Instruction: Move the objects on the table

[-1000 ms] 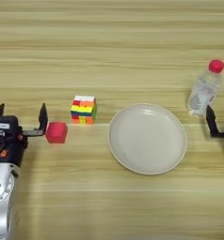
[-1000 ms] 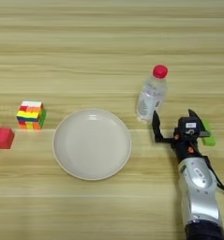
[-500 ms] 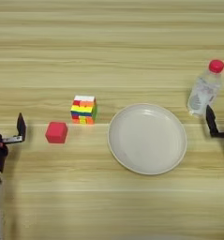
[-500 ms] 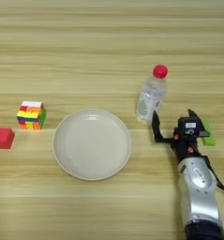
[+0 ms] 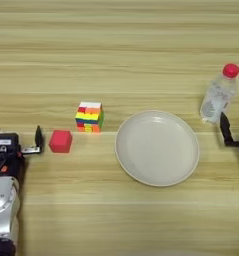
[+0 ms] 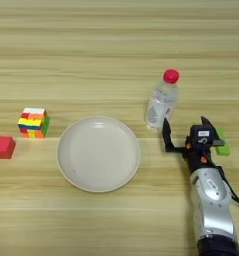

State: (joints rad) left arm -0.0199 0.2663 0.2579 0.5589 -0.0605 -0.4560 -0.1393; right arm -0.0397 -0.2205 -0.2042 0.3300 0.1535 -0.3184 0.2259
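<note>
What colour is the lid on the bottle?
The bottle has a red lid, clearest in the right eye view.

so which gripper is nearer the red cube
Left. The left gripper sits open just left of the red cube, not touching it. The right gripper is far across the plate, beside the bottle.

Table (image 5: 116,45): light wood grain with horizontal plank lines. Cube (image 5: 60,141): red. Puzzle cube (image 5: 89,117): multicoloured stripes, white top. Plate (image 5: 157,148): cream. Bottle (image 6: 161,101): clear, red cap. Block (image 6: 221,143): green. Grippers: black fingers, silver arms.
</note>
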